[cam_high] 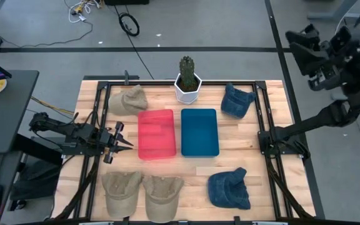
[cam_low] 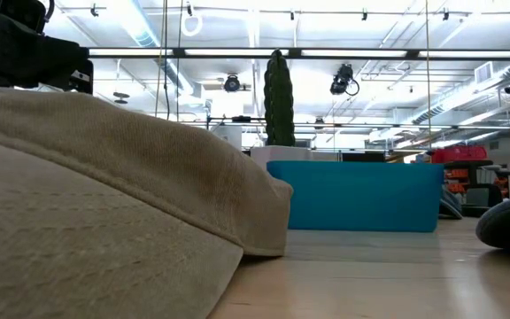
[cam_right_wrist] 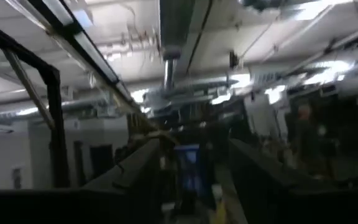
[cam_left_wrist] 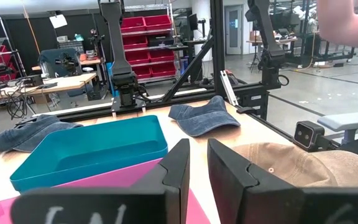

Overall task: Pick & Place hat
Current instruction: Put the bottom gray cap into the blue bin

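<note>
Several caps lie brim-down on the wooden table: a tan hat [cam_high: 129, 100] at the far left, two tan hats [cam_high: 122, 190] [cam_high: 162, 195] at the near edge, a blue denim hat [cam_high: 237, 100] at the far right and another blue hat [cam_high: 230, 187] at the near right. A pink tray [cam_high: 156, 134] and a blue tray [cam_high: 200, 132] sit side by side in the middle. My left gripper [cam_high: 127, 144] hovers just left of the pink tray, pointing right, open by a narrow gap [cam_left_wrist: 197, 168], holding nothing. My right gripper [cam_right_wrist: 194, 168] is raised off the table's far right corner, open and empty.
A cactus in a white pot [cam_high: 188, 81] stands behind the trays at the far edge. Black frame rails [cam_high: 264, 125] run along the table's left and right sides. A tan hat [cam_low: 104, 195] fills the low view's foreground. A person's arm [cam_left_wrist: 347, 18] shows beyond the table.
</note>
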Robot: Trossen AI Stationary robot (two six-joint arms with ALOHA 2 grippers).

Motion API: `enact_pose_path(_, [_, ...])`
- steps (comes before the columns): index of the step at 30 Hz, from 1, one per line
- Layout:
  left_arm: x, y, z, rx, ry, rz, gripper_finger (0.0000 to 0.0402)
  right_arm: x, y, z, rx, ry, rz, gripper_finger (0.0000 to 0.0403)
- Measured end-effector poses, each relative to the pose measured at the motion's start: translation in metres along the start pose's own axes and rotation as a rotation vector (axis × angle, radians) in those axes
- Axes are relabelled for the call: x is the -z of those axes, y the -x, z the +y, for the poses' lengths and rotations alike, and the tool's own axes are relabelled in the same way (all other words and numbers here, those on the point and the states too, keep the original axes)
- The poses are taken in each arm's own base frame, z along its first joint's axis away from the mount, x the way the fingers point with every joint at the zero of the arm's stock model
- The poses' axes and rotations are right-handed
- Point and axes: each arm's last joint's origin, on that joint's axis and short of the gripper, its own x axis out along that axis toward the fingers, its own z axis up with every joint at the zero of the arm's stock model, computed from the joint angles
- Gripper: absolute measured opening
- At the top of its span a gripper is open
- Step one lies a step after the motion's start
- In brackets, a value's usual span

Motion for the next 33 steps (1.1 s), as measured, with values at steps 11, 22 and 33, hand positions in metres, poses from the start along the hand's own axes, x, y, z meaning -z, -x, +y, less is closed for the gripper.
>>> enact_pose_path(11, [0.0,0.0,0.0,0.0,0.0,0.0,0.006,0.042,0.013,0.001,-0.132,-0.098,0.669,0.0194])
enact_pose_path(22, [0.0,0.0,0.0,0.0,0.0,0.0,0.006,0.091,0.01,-0.005,-0.013,-0.157,1.073,0.0194])
enact_pose_path(33, [0.0,0.0,0.0,0.0,0.0,0.0,0.006,0.149,-0.017,-0.005,0.05,-0.43,1.195,0.0194])
